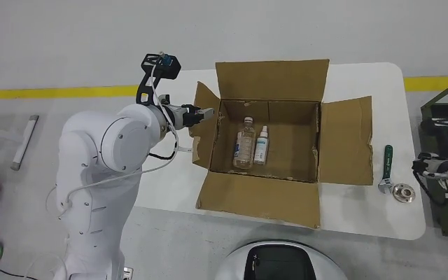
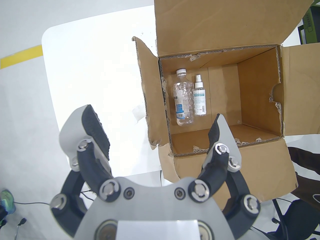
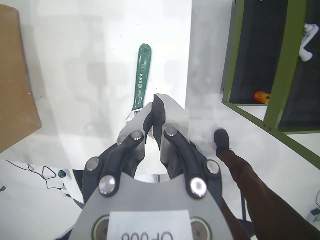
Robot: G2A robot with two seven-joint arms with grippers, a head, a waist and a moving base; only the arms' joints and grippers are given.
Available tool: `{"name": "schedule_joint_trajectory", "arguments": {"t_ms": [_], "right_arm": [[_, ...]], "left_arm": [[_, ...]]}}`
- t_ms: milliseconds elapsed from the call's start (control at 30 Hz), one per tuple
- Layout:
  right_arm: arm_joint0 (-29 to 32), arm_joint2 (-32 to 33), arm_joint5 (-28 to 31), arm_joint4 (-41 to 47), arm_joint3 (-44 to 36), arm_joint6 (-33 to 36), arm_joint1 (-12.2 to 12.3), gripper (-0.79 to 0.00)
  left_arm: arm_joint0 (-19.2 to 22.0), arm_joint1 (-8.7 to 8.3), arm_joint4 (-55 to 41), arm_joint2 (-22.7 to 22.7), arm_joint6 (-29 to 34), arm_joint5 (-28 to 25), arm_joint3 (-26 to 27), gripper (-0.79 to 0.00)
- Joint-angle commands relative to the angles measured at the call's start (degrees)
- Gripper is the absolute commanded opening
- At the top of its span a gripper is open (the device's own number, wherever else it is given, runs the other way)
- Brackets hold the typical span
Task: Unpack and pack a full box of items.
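An open cardboard box (image 1: 273, 78) stands mid-table with its four flaps spread. On its floor, side by side, lie a clear plastic bottle (image 1: 243, 145) (image 2: 183, 98) and a small white spray bottle (image 1: 261, 145) (image 2: 200, 97). My left gripper (image 1: 203, 113) (image 2: 157, 128) hovers open and empty just outside the box's left flap (image 2: 147, 88). A green-handled wrench (image 1: 387, 166) (image 3: 142, 76) and a round metal disc (image 1: 402, 192) lie on the table right of the box. My right gripper (image 1: 418, 168) (image 3: 156, 107) is shut, empty, near the wrench's jaw end at the table's right edge.
The white table (image 1: 381, 91) has bare room left of the box and along its right strip. A green-framed rack (image 1: 435, 115) (image 3: 250, 51) stands just past the right edge. A grey tube (image 1: 24, 140) lies on the floor far left.
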State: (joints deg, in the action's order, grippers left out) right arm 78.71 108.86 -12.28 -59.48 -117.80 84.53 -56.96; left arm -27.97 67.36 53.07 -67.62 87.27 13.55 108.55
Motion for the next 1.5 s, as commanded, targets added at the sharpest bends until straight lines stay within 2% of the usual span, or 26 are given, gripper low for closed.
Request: {"name": "schedule_joint_trajectory", "arguments": {"t_ms": [0, 167, 433, 1133, 1467], "right_arm": [[-1.4, -0.4, 1.6, -0.5, 1.0, 1.9, 0.3, -0.483], [-4.0, -3.6, 3.6, -2.4, 3.3, 2.8, 0.6, -0.468], [-6.4, -8.4, 4.0, -1.9, 8.3, -0.2, 0.5, -0.468], [-5.8, -9.6, 0.1, 1.9, 12.7, -3.7, 0.3, -0.533], [-6.3, -11.1, -0.6, 1.1, 12.7, -3.9, 0.4, -0.529]], "left_arm": [[0.0, 0.0, 0.0, 0.0, 0.0, 0.0, 0.0, 0.0], [0.0, 0.0, 0.0, 0.0, 0.0, 0.0, 0.0, 0.0], [0.0, 0.0, 0.0, 0.0, 0.0, 0.0, 0.0, 0.0], [0.0, 0.0, 0.0, 0.0, 0.0, 0.0, 0.0, 0.0], [0.0, 0.0, 0.0, 0.0, 0.0, 0.0, 0.0, 0.0]]}}
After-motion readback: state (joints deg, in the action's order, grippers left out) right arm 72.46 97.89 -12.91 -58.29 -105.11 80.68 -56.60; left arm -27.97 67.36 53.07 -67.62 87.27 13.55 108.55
